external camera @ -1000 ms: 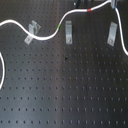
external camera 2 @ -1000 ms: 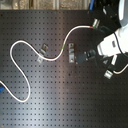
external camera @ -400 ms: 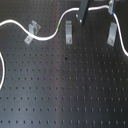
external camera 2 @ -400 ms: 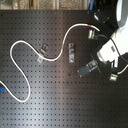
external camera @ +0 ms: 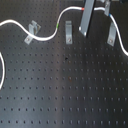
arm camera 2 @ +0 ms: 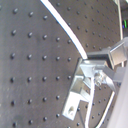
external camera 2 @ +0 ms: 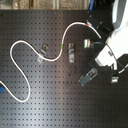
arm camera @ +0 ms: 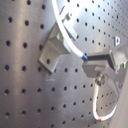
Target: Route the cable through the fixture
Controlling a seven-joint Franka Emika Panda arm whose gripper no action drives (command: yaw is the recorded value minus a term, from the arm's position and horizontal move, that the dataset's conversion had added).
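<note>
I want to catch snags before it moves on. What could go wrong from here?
The cable runs by the fixture at the second exterior view's left; a pull from the gripper might drag it away. In the first wrist view, slack loops below the finger and could catch on the nearby fixture.
</note>
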